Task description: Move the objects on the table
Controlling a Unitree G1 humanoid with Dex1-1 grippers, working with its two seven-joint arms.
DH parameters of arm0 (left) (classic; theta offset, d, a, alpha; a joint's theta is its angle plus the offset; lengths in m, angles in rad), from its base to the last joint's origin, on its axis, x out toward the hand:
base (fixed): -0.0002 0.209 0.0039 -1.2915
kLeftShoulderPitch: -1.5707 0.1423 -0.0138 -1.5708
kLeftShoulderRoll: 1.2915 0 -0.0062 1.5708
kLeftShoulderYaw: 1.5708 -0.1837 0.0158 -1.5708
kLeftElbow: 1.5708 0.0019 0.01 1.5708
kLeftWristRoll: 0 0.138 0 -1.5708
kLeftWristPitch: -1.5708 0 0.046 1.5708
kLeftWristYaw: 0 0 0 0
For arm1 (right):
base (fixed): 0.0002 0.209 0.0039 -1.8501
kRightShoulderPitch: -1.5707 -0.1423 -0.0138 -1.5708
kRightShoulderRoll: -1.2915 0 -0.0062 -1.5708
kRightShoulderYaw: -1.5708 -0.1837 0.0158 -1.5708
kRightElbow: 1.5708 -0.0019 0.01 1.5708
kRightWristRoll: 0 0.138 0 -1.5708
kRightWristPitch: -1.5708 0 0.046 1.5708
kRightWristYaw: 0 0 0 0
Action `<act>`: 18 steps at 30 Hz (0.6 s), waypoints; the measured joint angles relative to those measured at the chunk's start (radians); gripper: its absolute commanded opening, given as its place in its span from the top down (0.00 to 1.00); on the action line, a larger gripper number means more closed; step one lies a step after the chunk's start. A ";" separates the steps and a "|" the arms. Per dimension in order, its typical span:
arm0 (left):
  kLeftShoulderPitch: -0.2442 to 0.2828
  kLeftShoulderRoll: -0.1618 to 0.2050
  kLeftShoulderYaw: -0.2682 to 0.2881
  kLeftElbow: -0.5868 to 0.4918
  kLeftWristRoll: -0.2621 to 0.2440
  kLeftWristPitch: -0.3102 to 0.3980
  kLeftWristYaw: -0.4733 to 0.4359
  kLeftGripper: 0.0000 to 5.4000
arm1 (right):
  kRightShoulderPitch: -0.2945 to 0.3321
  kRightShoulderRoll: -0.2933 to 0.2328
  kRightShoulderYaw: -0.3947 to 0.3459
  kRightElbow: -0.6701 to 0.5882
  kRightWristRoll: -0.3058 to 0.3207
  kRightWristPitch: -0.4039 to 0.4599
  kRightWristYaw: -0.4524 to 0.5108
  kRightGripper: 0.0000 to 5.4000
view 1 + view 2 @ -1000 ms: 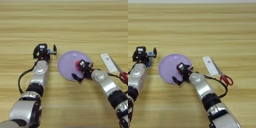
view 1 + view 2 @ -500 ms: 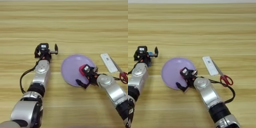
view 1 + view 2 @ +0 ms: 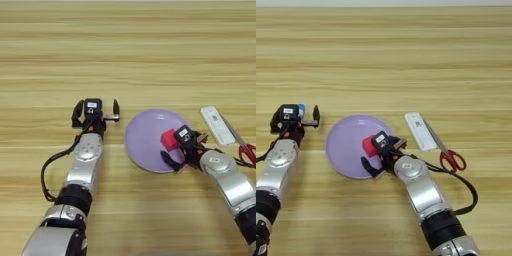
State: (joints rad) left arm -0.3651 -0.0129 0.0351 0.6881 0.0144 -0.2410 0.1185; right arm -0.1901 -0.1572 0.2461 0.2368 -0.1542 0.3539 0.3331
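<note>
Left eye view shows the right gripper (image 3: 176, 150) at the near right rim of a purple plate (image 3: 145, 140), its two black fingers spread: one lies low at the plate's near edge, the other reaches up beside the arm's wrist. A small red cube (image 3: 169, 140) sits on the plate right against the gripper's left side, touching it; whether the fingers actually pinch it I cannot tell, since they look apart around it rather than closed on it. Just to the right of this gripper, off the plate, lies the white remote-like bar (image 3: 217, 125), slanted on the table (image 3: 130, 60). Beyond the bar, further right, are red-handled scissors (image 3: 445, 152), their blades running along the bar's far side.

To the left of the plate, the left gripper (image 3: 95, 107) hovers above the wood with its fingers standing well apart. In the right eye view a bit of the blue-and-white cylinder (image 3: 301, 108) peeks out between those fingers, just beside the gripper's body; the fingers do not close on it.
</note>
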 measured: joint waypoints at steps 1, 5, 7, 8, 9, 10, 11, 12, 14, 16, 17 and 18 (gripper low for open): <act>0.000 -0.001 0.000 -0.002 0.000 0.002 0.000 0.00 | 0.000 0.001 -0.008 0.004 0.004 -0.022 -0.003 0.01; 0.001 -0.002 0.000 -0.008 0.002 0.008 0.000 0.00 | -0.008 0.015 -0.025 0.003 0.031 -0.094 -0.008 0.01; 0.001 -0.002 0.000 -0.008 0.002 0.012 0.000 0.00 | -0.009 0.029 -0.039 -0.007 0.057 -0.141 -0.006 0.01; 0.002 -0.002 0.000 -0.008 0.003 0.013 0.000 0.00 | -0.009 0.030 -0.042 -0.010 0.064 -0.151 -0.005 0.01; 0.002 -0.001 0.000 -0.008 0.003 0.013 0.000 0.00 | -0.009 0.030 -0.043 -0.014 0.066 -0.152 -0.001 0.01; 0.002 -0.002 0.000 -0.008 0.004 0.013 0.000 0.00 | -0.009 0.029 -0.044 -0.019 0.070 -0.154 0.002 0.01; 0.002 -0.001 0.000 -0.008 0.004 0.013 0.000 0.00 | -0.008 0.029 -0.044 -0.026 0.070 -0.155 0.003 0.01; 0.002 -0.001 0.000 -0.008 0.004 0.013 0.000 0.00 | -0.008 0.029 -0.044 -0.029 0.071 -0.158 0.003 0.01; 0.002 -0.001 0.001 -0.008 0.004 0.014 0.000 0.00 | -0.008 0.030 -0.050 -0.034 0.081 -0.168 0.002 0.01; 0.002 -0.001 0.001 -0.008 0.005 0.014 0.000 0.00 | -0.009 0.029 -0.075 -0.037 0.088 -0.171 -0.006 0.01; 0.002 -0.001 0.001 -0.008 0.005 0.014 0.001 0.00 | -0.013 0.025 -0.092 -0.033 0.090 -0.179 -0.023 0.01; 0.002 -0.001 0.001 -0.008 0.005 0.014 0.001 0.00 | -0.018 0.019 -0.100 -0.032 0.090 -0.187 -0.027 0.01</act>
State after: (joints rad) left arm -0.3635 -0.0143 0.0361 0.6802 0.0190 -0.2272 0.1192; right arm -0.2083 -0.1377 0.1465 0.2048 -0.0644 0.1671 0.3059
